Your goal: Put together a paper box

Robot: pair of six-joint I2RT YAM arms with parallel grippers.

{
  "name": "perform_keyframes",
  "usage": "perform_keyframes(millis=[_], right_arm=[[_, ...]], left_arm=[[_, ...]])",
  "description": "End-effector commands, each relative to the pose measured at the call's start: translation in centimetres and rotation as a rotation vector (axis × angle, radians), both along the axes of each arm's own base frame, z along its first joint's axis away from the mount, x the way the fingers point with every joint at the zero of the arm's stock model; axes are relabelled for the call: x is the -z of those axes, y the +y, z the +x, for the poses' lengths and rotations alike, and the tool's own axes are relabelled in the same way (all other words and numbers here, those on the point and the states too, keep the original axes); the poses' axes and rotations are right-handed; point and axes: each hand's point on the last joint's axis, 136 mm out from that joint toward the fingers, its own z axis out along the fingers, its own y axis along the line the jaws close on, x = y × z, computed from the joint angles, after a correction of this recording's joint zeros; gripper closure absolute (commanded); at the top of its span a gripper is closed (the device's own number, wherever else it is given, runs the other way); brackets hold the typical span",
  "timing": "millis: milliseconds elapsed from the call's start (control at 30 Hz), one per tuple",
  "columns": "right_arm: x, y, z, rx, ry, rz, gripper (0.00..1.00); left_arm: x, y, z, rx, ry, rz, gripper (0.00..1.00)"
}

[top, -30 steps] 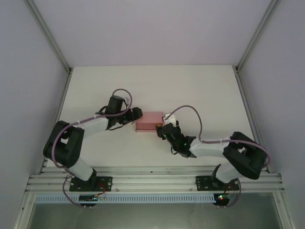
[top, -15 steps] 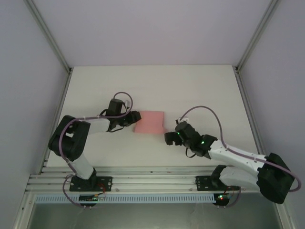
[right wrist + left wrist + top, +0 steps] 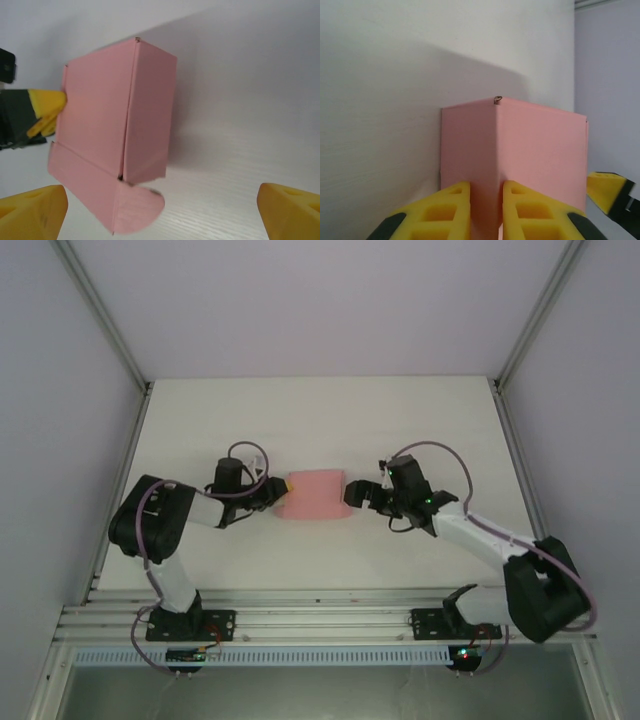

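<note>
Clamping with the left gripper [image 3: 485, 212] on a folded upright edge of the pink paper box [image 3: 520, 150], yellow fingers [image 3: 451, 212] drawn nearly together with only the card's ridge between them. Seen from above as a grip on the box's left end, with the left arm [image 3: 205, 508] reaching in low from the left.

Standing wide apart at the right gripper [image 3: 161, 215], yellow fingertips [image 3: 31, 210] at the two lower corners of its wrist view, touching nothing. Hovering just beside the box's right end in the top view, close, yet with no card between the jaws.

Placed near the middle of the white table [image 3: 420, 420], between the two grippers, folded up into a shallow rectangular shape. Impossible to tell whether fully resting on the surface or slightly raised.

Showing in the right wrist view a broad pink face, a narrower side panel meeting it at a sharp crease, and a long lower flap ending in a rounded tab [image 3: 142, 212] loose against the tabletop. Met on its left side in that view by one yellow finger of the left gripper.

Beyond the table, pale walls [image 3: 300, 300] on three sides, and aluminium rails [image 3: 330, 625] along the near edge by the arm bases.
</note>
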Motion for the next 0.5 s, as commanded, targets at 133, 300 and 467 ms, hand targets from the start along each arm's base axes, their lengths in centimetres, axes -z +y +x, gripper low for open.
perform_keyframes(millis=[133, 300, 467], right_arm=[[-0.4, 5.0, 2.6, -0.126, 0.08, 0.175, 0.01], [0.8, 7.0, 3.8, -0.152, 0.144, 0.251, 0.05], [0.7, 8.1, 4.8, -0.124, 0.162, 0.383, 0.18]], left_arm=[[-0.7, -0.5, -0.5, 0.058, -0.025, -0.114, 0.89], [-0.8, -0.4, -0.6, 0.069, -0.035, -0.099, 0.88], [-1.1, -0.5, -0.5, 0.075, -0.051, -0.103, 0.87]])
